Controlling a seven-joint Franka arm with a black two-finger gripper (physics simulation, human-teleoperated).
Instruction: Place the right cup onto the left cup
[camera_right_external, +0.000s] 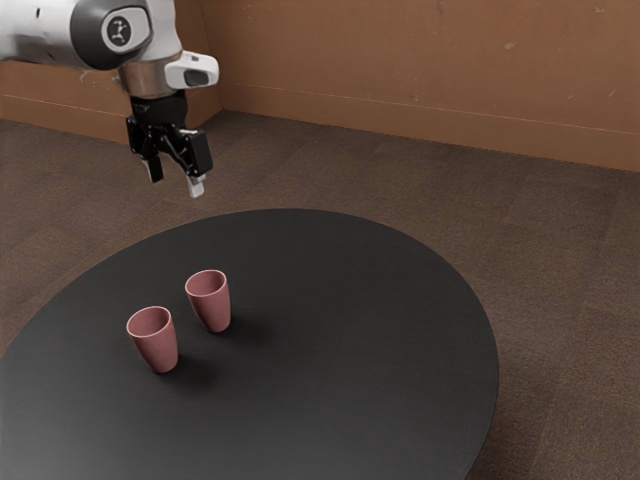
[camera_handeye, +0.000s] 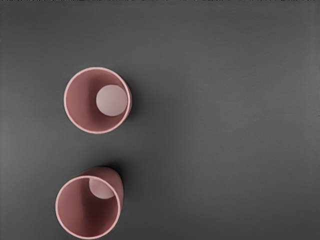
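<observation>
Black two-finger end effector (camera_right_external: 176, 186) points down, fingers apart, exterior view's eleven o'clock, higher than two upright pink tapered cups (camera_right_external: 211, 307).

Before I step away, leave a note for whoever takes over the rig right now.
Gripper: open, holding nothing, raised above the table.
Cups: two pink ones, upright and apart on the table, both in the exterior view's left half, one just left of the other.
Done: neither cup is stacked or held.
Left: grasp the right cup, lift it, place it onto the left one, release. Confirm which is "right" first.
</observation>
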